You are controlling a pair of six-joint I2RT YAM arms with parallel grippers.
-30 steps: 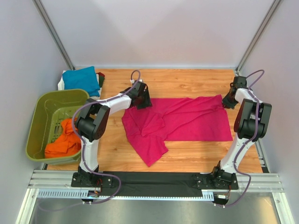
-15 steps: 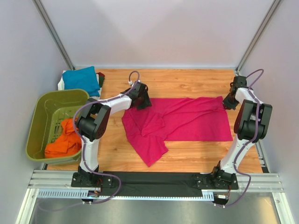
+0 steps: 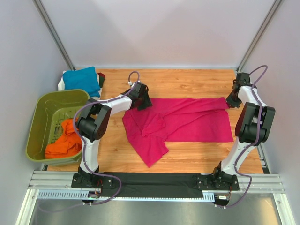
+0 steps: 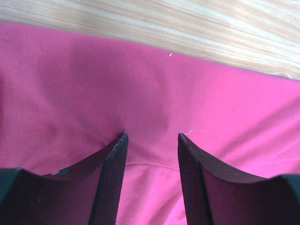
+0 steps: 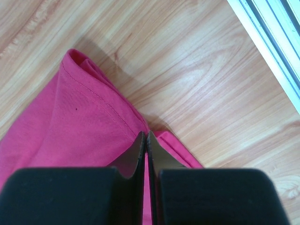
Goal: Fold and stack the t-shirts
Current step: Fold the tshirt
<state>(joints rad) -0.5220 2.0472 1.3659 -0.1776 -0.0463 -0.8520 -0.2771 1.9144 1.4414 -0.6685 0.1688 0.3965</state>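
Right gripper (image 5: 146, 137) pinches a rumpled magenta t-shirt (image 3: 192, 123) by its corner.

Right hand (image 3: 230, 101) (clamped) pulled the magenta t-shirt (image 3: 187, 123) corner back — rightward.

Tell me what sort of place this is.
Probably a robotics lab test cell: white panel walls on metal posts, two arms bolted to an aluminium rail at a wooden table, a magenta t-shirt and green basket as props.

Cannot see the orange t-shirts (image 3: 62, 144) whole behind the left arm (image 3: 95, 123), nor the magenta-pink t-shirt (image 5: 77, 124) corner inside the right gripper (image 5: 146, 137). Can see only an edge of the white t-shirt (image 3: 60, 85), under the teal-blue t-shirt (image 3: 82, 78).
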